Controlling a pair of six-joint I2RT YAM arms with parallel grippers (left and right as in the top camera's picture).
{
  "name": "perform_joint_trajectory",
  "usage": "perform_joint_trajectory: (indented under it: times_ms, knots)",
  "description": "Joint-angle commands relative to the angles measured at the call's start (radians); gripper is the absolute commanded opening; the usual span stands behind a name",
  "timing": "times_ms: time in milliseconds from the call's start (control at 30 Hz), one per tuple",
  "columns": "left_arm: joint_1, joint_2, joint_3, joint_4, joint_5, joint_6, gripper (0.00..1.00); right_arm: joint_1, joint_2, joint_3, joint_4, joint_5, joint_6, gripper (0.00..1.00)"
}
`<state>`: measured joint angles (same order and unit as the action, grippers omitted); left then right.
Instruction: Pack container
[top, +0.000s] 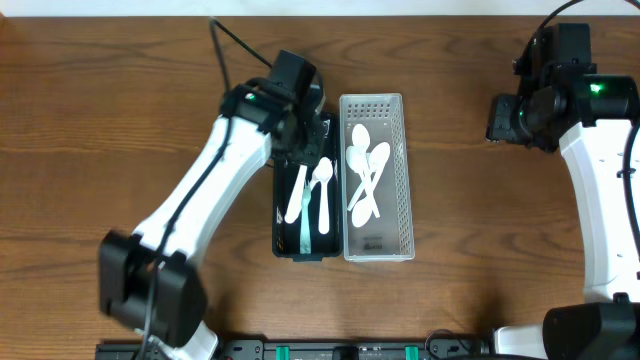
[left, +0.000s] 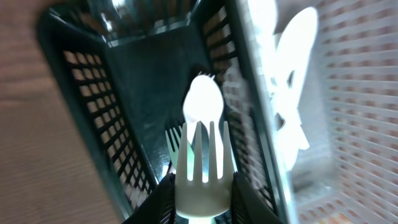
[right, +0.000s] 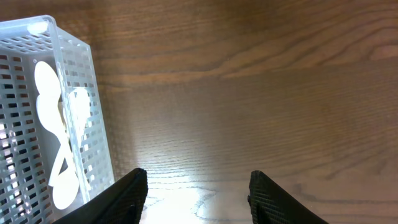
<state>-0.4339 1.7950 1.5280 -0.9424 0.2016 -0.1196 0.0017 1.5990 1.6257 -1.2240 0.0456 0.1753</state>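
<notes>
A black mesh basket (top: 283, 245) stands beside a white mesh basket (top: 405, 170) in the middle of the table. My left gripper (top: 308, 128) hangs over the black basket's far end, shut on a white plastic fork (left: 202, 149) with its tines pointing toward the table's far edge. Below the fork lies a white spoon (left: 203, 99); the overhead view shows that spoon (top: 322, 176) beside another white utensil (top: 297, 195). Several white spoons (top: 365, 165) lie crossed in the white basket (left: 354, 124). My right gripper (right: 199, 177) stands open over bare wood, right of the white basket (right: 93, 99).
The table is dark wood (top: 480, 230). The right arm (top: 600, 190) runs along the right side, with its gripper (top: 497, 118) well away from the baskets. Cables (top: 235, 45) trail behind the left arm at the far edge.
</notes>
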Motion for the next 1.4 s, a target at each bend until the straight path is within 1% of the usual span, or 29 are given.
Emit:
perform_joint_trajectory:
  times_ms: [0, 33, 100, 200, 267, 300, 367, 400, 467, 533, 600, 667, 700, 733, 767, 800, 967, 1033, 1133, 1167, 1300, 1367]
  knots:
    - [0.000, 0.065, 0.007, -0.006, -0.014, -0.013, 0.11, -0.008, 0.002, -0.005, -0.003, 0.010, 0.010, 0.55]
    - [0.000, 0.077, 0.007, -0.006, -0.014, -0.013, 0.17, -0.008, 0.002, -0.005, -0.003, 0.010, 0.010, 0.57]
    - [0.000, 0.088, 0.007, -0.005, -0.014, -0.013, 0.42, -0.008, 0.002, -0.005, -0.003, 0.010, 0.010, 0.60]
    - [0.000, 0.088, 0.008, -0.002, -0.014, -0.013, 0.43, -0.008, 0.002, -0.005, -0.002, 0.010, 0.010, 0.62]
    - [0.001, 0.087, 0.008, -0.001, -0.014, -0.013, 0.53, -0.008, 0.002, -0.005, 0.001, 0.010, 0.010, 0.62]
    - [0.001, 0.085, 0.008, -0.002, -0.014, -0.013, 0.55, -0.008, 0.002, -0.005, 0.005, 0.010, 0.010, 0.62]
    - [0.001, 0.072, 0.008, -0.001, -0.016, -0.011, 0.64, -0.007, 0.002, -0.005, 0.012, 0.010, 0.009, 0.61]
    - [0.001, 0.063, 0.010, 0.000, -0.026, -0.009, 0.65, -0.004, 0.002, -0.005, 0.018, 0.003, -0.010, 0.61]
    - [0.001, 0.033, 0.020, -0.001, -0.086, -0.009, 0.71, 0.011, 0.002, -0.005, 0.042, -0.008, -0.053, 0.62]
    - [0.001, -0.010, 0.032, 0.000, -0.164, -0.007, 0.76, 0.035, 0.002, -0.005, 0.079, -0.008, -0.053, 0.64]
    - [0.005, -0.071, 0.035, 0.011, -0.242, 0.012, 0.78, 0.071, 0.002, -0.005, 0.135, -0.007, -0.056, 0.66]
    - [0.018, -0.131, 0.035, 0.027, -0.320, 0.014, 0.79, 0.109, 0.004, -0.006, 0.210, 0.007, -0.061, 0.70]
    - [0.030, -0.160, 0.035, 0.039, -0.359, 0.014, 0.81, 0.125, 0.006, -0.006, 0.246, 0.019, -0.061, 0.74]
    - [0.043, -0.182, 0.035, 0.049, -0.391, 0.013, 0.98, 0.140, 0.008, -0.006, 0.288, 0.037, -0.062, 0.83]
    - [0.061, -0.203, 0.035, 0.063, -0.420, 0.013, 0.98, 0.153, 0.013, -0.006, 0.332, 0.045, -0.061, 0.97]
    - [0.078, -0.217, 0.035, 0.074, -0.435, 0.014, 0.98, 0.164, 0.016, -0.006, 0.370, 0.044, -0.061, 0.99]
    - [0.152, -0.249, 0.035, 0.100, -0.435, 0.014, 0.98, 0.175, 0.014, -0.005, 0.527, 0.077, -0.061, 0.99]
    - [0.172, -0.246, 0.035, 0.100, -0.435, 0.038, 0.98, 0.174, 0.008, -0.004, 0.535, 0.079, -0.064, 0.99]
    - [0.212, -0.237, 0.034, 0.095, -0.463, 0.045, 0.98, 0.169, 0.008, -0.005, 0.536, 0.090, -0.120, 0.99]
    - [0.225, -0.237, 0.034, 0.089, -0.463, 0.064, 0.98, 0.169, 0.008, -0.005, 0.531, 0.090, -0.136, 0.99]
    - [0.262, -0.272, 0.034, 0.050, -0.460, 0.027, 0.98, 0.167, -0.020, -0.005, 0.505, 0.090, -0.147, 0.99]
    - [0.272, -0.322, 0.032, 0.034, -0.461, 0.028, 0.98, 0.167, -0.052, -0.005, 0.470, 0.094, -0.146, 0.99]
